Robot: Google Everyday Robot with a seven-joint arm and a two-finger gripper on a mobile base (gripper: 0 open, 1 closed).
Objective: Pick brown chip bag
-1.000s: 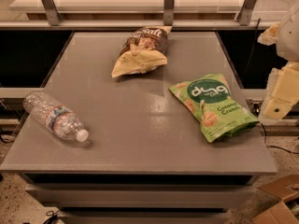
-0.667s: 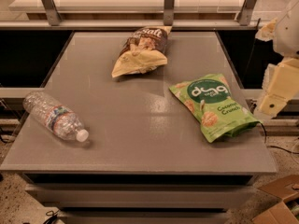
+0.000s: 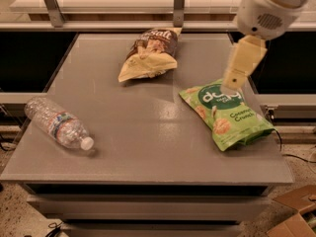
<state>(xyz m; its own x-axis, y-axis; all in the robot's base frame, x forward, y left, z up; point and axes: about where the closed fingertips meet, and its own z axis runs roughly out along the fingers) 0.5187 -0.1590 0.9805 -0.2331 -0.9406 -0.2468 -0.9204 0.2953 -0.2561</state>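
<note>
The brown chip bag (image 3: 149, 54) lies crinkled at the back middle of the grey table (image 3: 138, 132), dark brown half with white "Salt" lettering toward the back, pale yellow half toward the front. My gripper (image 3: 241, 65) hangs from the white arm (image 3: 269, 6) at the upper right, above the top edge of the green "dang" pouch (image 3: 227, 113). It holds nothing and stands well to the right of the brown chip bag.
A clear plastic water bottle (image 3: 57, 123) lies on its side at the table's front left. Metal posts (image 3: 178, 4) rise behind the table. Cardboard (image 3: 296, 214) lies on the floor at the lower right.
My arm has swung left from the right edge of the view in over the table, and the gripper now hangs above the green pouch. The bags and bottle have not moved.
</note>
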